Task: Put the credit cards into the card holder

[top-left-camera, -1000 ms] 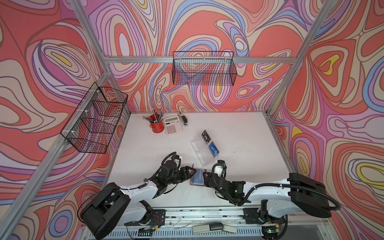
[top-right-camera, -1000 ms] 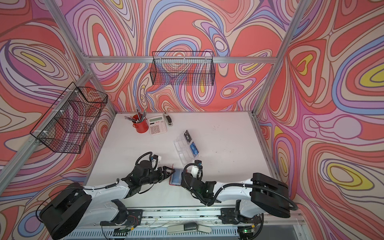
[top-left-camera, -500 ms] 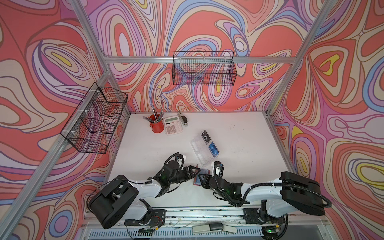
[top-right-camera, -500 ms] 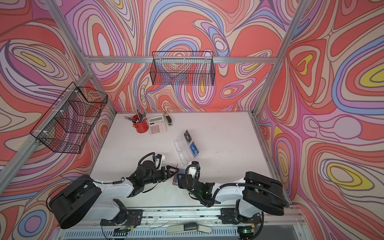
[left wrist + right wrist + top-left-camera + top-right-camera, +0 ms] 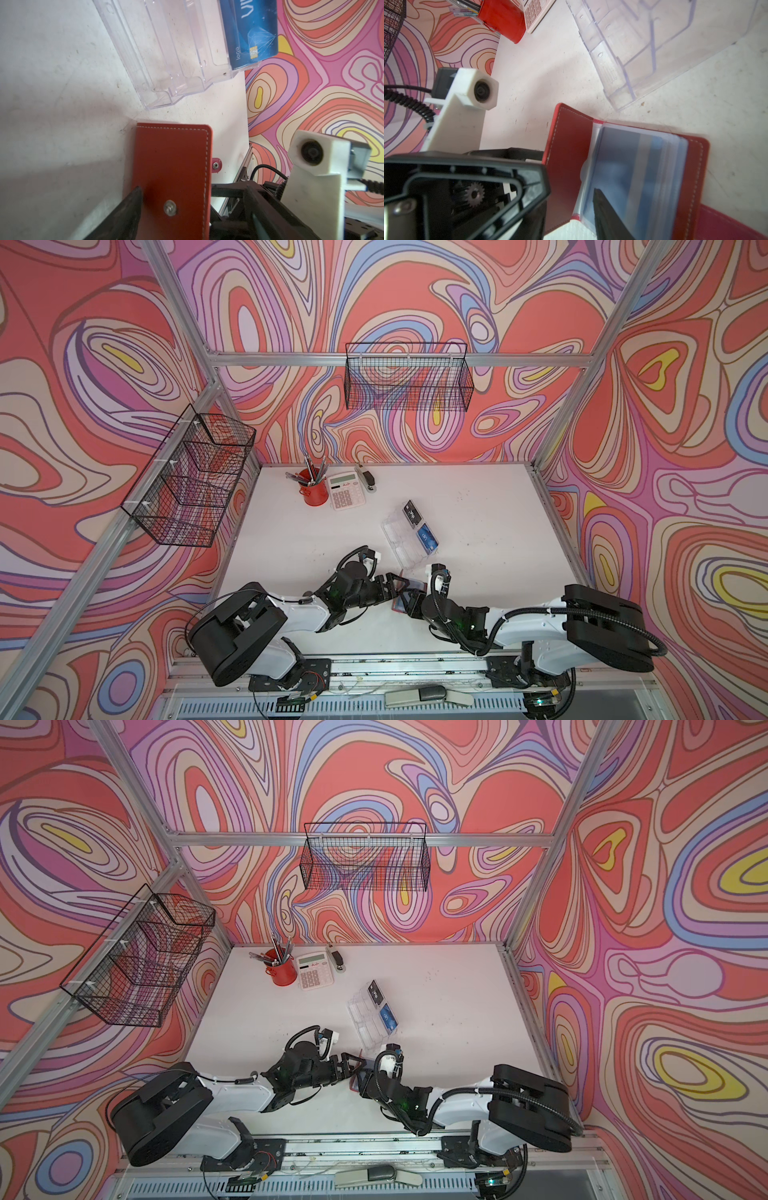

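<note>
Jaws in a top view: left gripper (image 5: 399, 587) spread wide at card holder (image 5: 414, 586), right gripper (image 5: 410, 598) unclear; holder open at table (image 5: 478, 497) front edge.
Left wrist: finger (image 5: 128, 212) against upright red cover, no clamp; credit cards (image 5: 253, 31) in acrylic stand (image 5: 166, 52). Right wrist: finger (image 5: 606, 216) on slick sleeves; holder likely light, floppy, pinch stitched cover edge.
</note>
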